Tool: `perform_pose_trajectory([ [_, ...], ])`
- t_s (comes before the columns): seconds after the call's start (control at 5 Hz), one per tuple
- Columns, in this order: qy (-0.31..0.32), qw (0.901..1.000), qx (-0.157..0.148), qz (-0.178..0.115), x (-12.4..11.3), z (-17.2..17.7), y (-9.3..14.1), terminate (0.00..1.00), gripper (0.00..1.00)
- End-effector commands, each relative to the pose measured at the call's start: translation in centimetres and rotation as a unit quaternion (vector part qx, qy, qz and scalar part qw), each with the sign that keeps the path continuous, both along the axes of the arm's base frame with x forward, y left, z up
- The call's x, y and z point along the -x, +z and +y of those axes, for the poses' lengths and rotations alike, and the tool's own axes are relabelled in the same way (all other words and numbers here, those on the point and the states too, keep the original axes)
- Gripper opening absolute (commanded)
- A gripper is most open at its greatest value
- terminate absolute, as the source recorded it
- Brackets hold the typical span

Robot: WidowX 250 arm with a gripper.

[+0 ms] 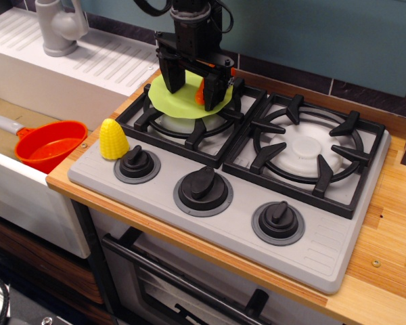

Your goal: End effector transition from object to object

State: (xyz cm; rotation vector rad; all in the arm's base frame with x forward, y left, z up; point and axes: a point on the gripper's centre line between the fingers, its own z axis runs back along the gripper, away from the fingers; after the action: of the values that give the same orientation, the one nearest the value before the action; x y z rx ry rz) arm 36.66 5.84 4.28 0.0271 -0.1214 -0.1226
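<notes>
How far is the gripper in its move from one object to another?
Done: nothing can be confirmed as finished. In hand: the black metal two-finger gripper is over the round green plate on the left burner grate, by a small orange object; its fingers look apart, holding nothing. Left: possibly the yellow toy corn, which lies untouched.

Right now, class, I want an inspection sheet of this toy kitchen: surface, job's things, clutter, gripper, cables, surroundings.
Surface: grey stove top on a wooden counter; two black burner grates, three black knobs.
Job's things: end effector above the green plate on the left burner.
Clutter: yellow corn, orange object on the plate.
Gripper: fingers open, pointing down.
Cables: black cables at the wrist.
Surroundings: sink with red pot, grey faucet, oven door below.
</notes>
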Motion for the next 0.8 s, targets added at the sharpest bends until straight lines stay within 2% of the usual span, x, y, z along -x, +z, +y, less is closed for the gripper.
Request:
perform_pose_trajectory([
  [0.0, 0.0, 1.0, 0.0, 0.0, 0.0, 0.0, 0.0, 0.0, 1.0],
  [0.2, -0.003, 0.9998, -0.013, 0.014, 1.2, -0.2, 2.4, 0.0, 1.0],
  [0.4, -0.005, 0.9995, -0.023, 0.02, 2.1, -0.4, 3.8, 0.0, 1.0],
  [0.6, -0.002, 0.9995, -0.025, 0.021, 2.8, -0.7, 4.1, 0.0, 1.0],
])
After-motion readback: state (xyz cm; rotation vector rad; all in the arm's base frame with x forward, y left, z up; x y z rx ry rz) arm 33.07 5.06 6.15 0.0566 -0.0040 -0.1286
